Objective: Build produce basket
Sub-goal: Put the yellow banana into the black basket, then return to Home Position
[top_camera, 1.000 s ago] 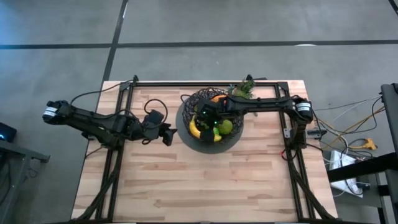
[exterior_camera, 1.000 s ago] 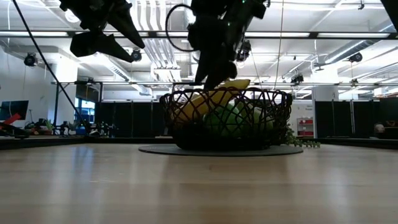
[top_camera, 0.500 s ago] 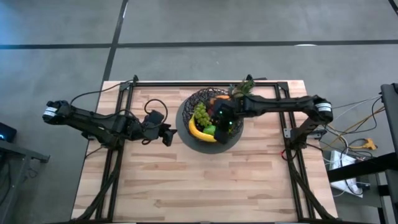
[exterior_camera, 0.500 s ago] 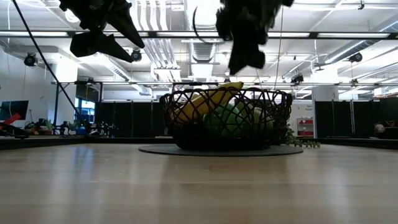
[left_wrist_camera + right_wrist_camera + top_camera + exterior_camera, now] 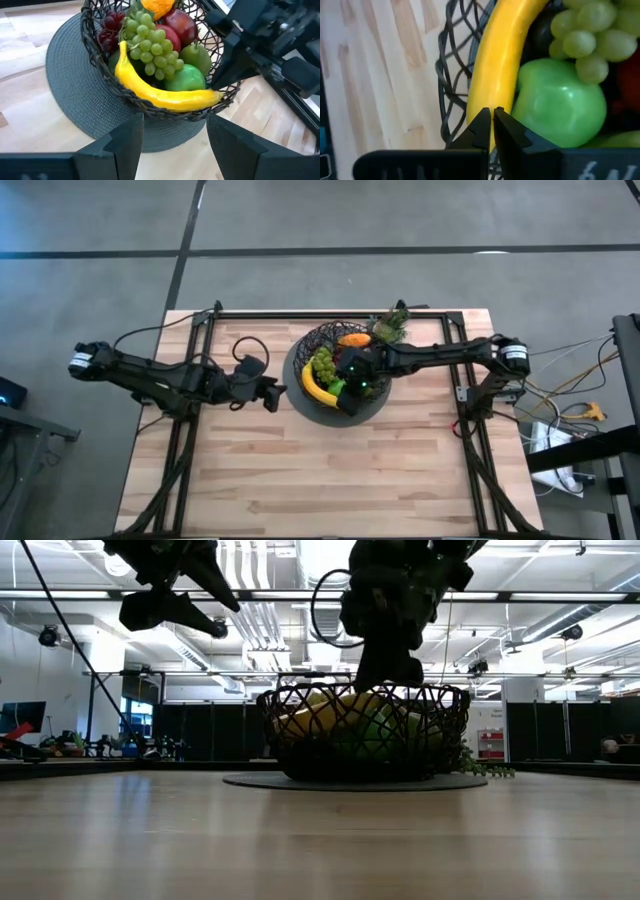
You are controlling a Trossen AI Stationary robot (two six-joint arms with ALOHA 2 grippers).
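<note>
Directly under closed right tool (image 5: pixel 491 116): banana (image 5: pixel 501 55), inside basket (image 5: pixel 451 80).

I count one basket (image 5: pixel 100 75), one banana (image 5: pixel 150 90), two grape bunches, two red apples (image 5: pixel 172 30).

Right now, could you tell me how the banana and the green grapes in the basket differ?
The banana is one long, smooth, curved yellow piece; the green grapes are a bunch of many small round pale-green balls. The banana lies along the rim of the basket, while the grapes sit farther in, resting against it. Both lie inside the wire basket beside a green apple.
</note>
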